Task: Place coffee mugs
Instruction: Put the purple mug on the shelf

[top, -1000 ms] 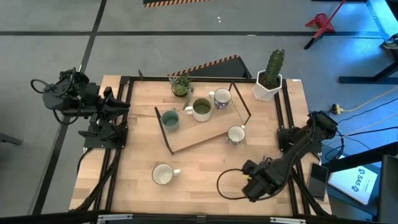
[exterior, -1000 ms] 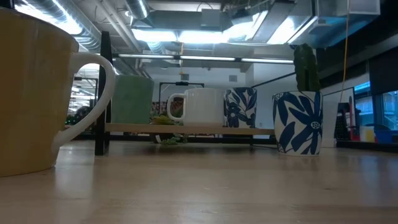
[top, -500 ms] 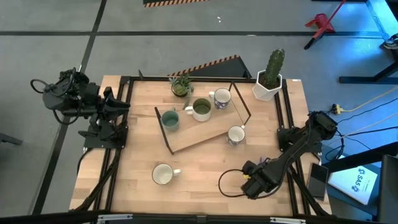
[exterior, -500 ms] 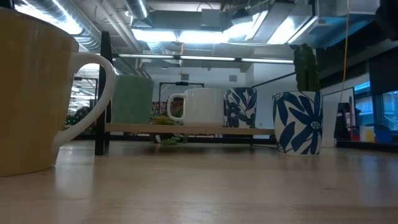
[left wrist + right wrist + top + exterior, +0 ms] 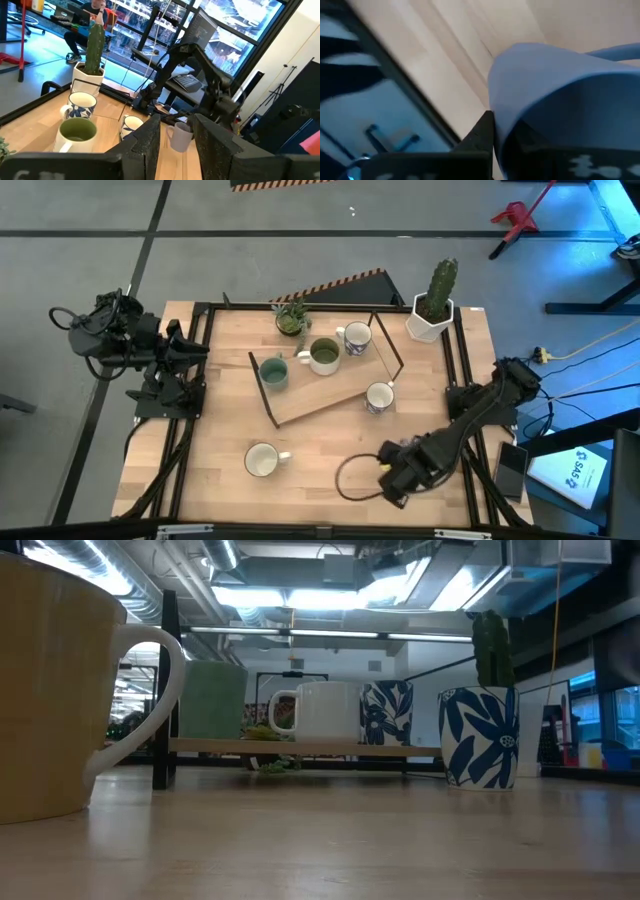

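Lavender mug (image 5: 570, 95) seems clamped in the right gripper's (image 5: 392, 478) fingers, well short of the wooden rack (image 5: 330, 395); carrying it there comes next.

three mugs (image 5: 324, 356) on rack — upright, others (image 5: 262, 461) off

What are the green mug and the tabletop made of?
The olive-green mug looks like glazed ceramic: thick smooth walls, a light rim and a moulded handle, though the overhead view cannot rule out another hard material. The tabletop looks like pale wood, probably sealed, since it shows long grain lines and plank seams with a soft sheen in the low view.
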Tool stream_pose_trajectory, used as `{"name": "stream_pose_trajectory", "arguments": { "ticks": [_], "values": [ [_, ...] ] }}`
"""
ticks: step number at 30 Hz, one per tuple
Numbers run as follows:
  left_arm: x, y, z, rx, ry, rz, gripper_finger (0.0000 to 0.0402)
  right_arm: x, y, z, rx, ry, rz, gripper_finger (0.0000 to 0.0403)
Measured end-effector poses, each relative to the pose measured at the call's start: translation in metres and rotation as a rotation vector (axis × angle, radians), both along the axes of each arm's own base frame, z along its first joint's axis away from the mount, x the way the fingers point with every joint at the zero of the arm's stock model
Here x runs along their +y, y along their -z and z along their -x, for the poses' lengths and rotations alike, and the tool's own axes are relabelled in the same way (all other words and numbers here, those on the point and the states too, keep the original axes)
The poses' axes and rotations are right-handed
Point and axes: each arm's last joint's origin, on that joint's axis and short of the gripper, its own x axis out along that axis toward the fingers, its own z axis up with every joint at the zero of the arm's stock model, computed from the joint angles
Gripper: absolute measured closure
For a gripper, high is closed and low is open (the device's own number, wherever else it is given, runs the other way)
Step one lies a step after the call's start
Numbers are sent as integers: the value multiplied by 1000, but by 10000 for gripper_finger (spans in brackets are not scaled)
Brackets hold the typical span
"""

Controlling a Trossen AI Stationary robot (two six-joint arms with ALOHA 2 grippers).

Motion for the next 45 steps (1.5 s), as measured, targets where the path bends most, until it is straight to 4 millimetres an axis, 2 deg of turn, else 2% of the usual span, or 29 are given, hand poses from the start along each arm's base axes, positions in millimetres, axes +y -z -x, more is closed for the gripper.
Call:
{"name": "stream_pose_trajectory", "arguments": {
  "ticks": [3,6,10,14,18,22,34,40,45],
  "values": [
    [0,0,0,0,0,-1,289,-10,-35,-20,-161,-47,-9,400],
    [0,0,0,0,0,-1,289,-27,-76,-41,-366,-111,29,401],
    [0,1,0,4,0,-6,289,-68,-117,-59,-539,-156,170,401],
    [0,1,0,6,1,-15,289,-120,-133,-68,-522,-164,304,401],
    [0,1,0,5,1,-15,289,-168,-124,-71,-373,-126,341,402],
    [0,1,0,5,1,-15,289,-192,-108,-70,-194,-96,345,402],
    [1,0,1,2,3,-2,289,-204,-56,-102,39,-139,321,403],
    [1,0,1,1,2,-1,289,-207,-43,-110,77,-81,322,403],
    [1,0,1,1,2,-1,289,-217,-35,-114,90,-52,316,403]
  ]
}}
